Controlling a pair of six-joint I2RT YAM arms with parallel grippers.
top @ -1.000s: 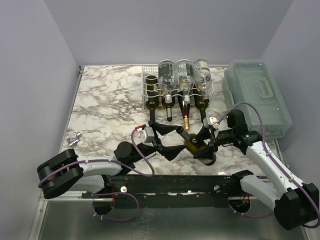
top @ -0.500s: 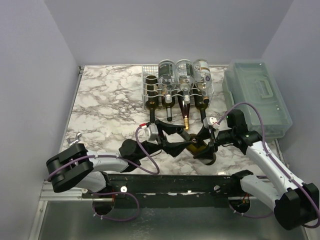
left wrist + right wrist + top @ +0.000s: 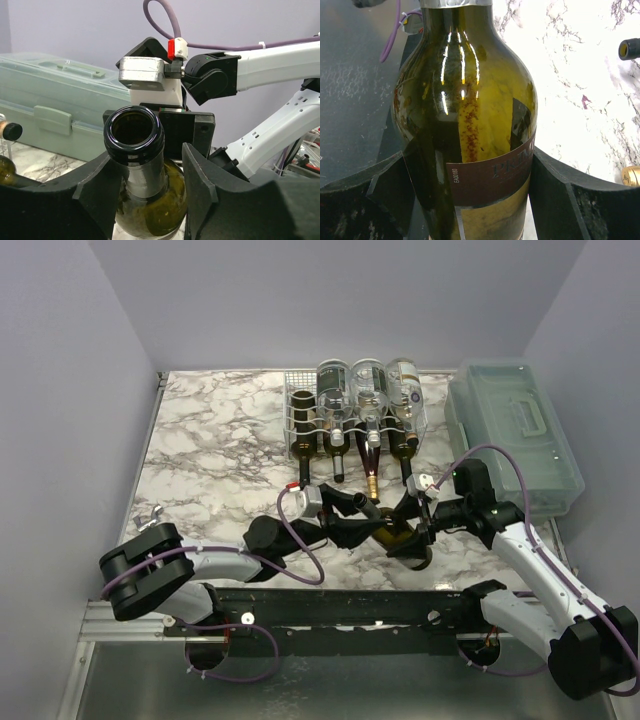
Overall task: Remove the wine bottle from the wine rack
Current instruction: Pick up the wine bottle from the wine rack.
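While right fingers (image 3: 560, 200) clamp wine bottle (image 3: 470, 125), left fingers (image 3: 205, 185) flank neck (image 3: 142, 175), arm (image 3: 210, 562) outstretched

One wine rack (image 3: 292, 410), one plastic box (image 3: 510, 425) — seven racked bottles (image 3: 367, 390), one wine bottle (image 3: 470, 100) apart.

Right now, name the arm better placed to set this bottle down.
Right. The right end effector clamps the wine bottle at its label; the left end effector only brackets the neck, a gap showing.

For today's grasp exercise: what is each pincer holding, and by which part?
Right pincer holds the wine bottle by its body, at the label. Left pincer flanks the neck; a firm grip cannot be told.
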